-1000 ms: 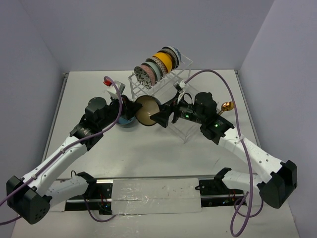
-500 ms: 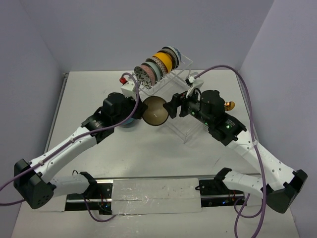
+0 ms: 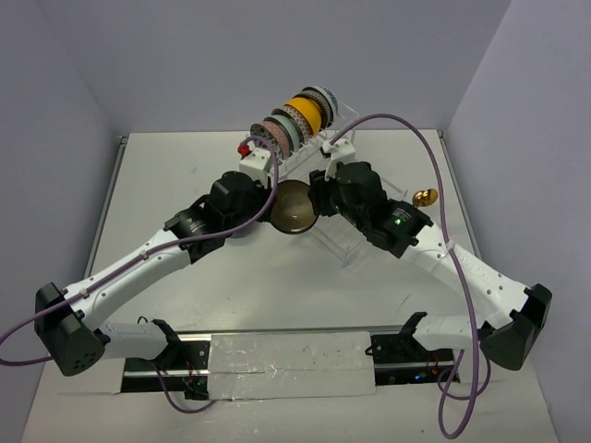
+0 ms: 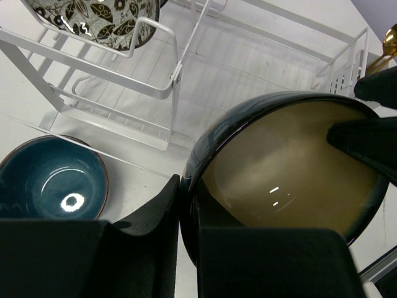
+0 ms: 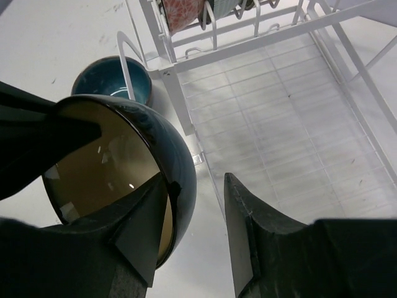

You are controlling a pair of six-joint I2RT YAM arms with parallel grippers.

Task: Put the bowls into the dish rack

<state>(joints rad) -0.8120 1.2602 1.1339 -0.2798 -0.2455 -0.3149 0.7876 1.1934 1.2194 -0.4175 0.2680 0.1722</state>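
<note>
My left gripper point(image 3: 271, 205) is shut on the rim of a bowl point(image 3: 294, 207), dark outside and tan inside, held on edge in the air in front of the dish rack point(image 3: 343, 235). In the left wrist view the gripper point(image 4: 186, 186) pinches the bowl's point(image 4: 291, 161) left rim. My right gripper point(image 5: 195, 186) is open and straddles the opposite rim of the bowl point(image 5: 105, 161), one finger inside and one outside with a gap. A dark blue bowl point(image 4: 53, 180) sits on the table beside the rack. Several bowls point(image 3: 295, 120) stand on the rack's upper shelf.
A gold spoon point(image 3: 424, 197) stands in a holder at the rack's right side. The rack's lower tray point(image 5: 279, 99) lies just beyond my right gripper. A patterned bowl point(image 4: 93, 18) stands at the near end of the upper shelf.
My left gripper carried the bowl slightly right, toward the rack. My right gripper moved slightly right, and its jaws came around the bowl's right rim.
</note>
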